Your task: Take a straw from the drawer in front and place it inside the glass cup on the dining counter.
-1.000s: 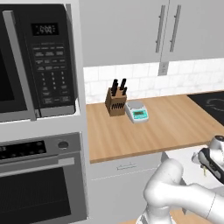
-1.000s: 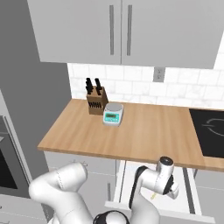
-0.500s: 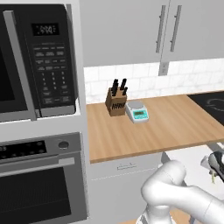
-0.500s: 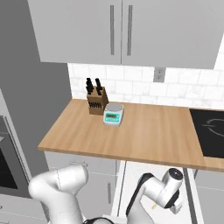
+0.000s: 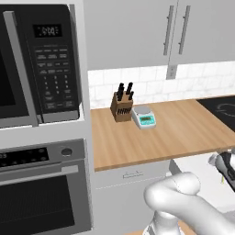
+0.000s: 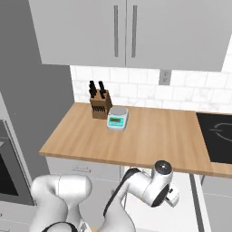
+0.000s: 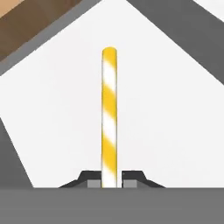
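Observation:
The straw (image 7: 109, 113), striped yellow and white, stands straight up between the two dark fingertips of my gripper (image 7: 109, 178), which is shut on its lower end. Behind it lies the white inside of the open drawer (image 7: 166, 113). From the right base view the hand (image 6: 169, 196) hangs just under the worktop edge, over the pulled-out drawer (image 6: 186, 210). At the right edge of the left base view the hand (image 5: 226, 166) sits above the drawer's pale interior (image 5: 195, 166). The glass cup and the dining counter are out of view.
A wooden worktop (image 6: 149, 136) carries a knife block (image 6: 99, 104) and a small kitchen scale (image 6: 118, 118); a black cooktop (image 6: 217, 138) is at its right. A microwave (image 5: 41, 64) and oven (image 5: 41, 193) stand on the left. Grey wall cabinets (image 6: 127, 31) hang above.
The hand dipped lower toward the drawer half a second ago and has come back up and slightly left. The gripper has stayed shut.

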Robot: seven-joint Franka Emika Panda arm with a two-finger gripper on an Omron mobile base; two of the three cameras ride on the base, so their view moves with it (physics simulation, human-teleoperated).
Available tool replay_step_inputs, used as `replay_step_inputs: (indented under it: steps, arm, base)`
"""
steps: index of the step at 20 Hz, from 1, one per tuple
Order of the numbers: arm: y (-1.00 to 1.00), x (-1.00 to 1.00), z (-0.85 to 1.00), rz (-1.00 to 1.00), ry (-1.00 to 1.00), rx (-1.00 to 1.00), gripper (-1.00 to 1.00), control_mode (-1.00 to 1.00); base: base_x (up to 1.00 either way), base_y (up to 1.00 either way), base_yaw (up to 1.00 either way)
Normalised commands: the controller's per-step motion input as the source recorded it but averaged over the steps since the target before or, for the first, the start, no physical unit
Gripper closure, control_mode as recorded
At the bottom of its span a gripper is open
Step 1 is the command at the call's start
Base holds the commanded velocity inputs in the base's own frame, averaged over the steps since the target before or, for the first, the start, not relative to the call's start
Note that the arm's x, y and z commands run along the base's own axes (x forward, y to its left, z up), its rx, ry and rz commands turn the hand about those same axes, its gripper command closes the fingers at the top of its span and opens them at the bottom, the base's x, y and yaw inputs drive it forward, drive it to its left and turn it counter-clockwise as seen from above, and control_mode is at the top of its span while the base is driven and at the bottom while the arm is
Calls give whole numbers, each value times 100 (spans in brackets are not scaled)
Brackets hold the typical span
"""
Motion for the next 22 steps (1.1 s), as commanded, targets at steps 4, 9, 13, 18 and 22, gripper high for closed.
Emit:
replay_step_inputs:
  steps: [4, 9, 13, 18, 22]
  arm:
    - [100, 7, 100, 23, 0, -38, 100, -100]
    - [78, 15, 100, 10, -5, -11, 100, -100]
    - [53, 3, 100, 11, -12, 0, 100, -100]
    - [73, 0, 100, 14, 2, 4, 100, -100]
    - [82, 0, 100, 9, 1, 3, 100, -100]
  base:
    - [0, 0, 0]
    - [0, 0, 0]
    - [0, 0, 0]
    - [0, 0, 0]
    - [0, 0, 0]
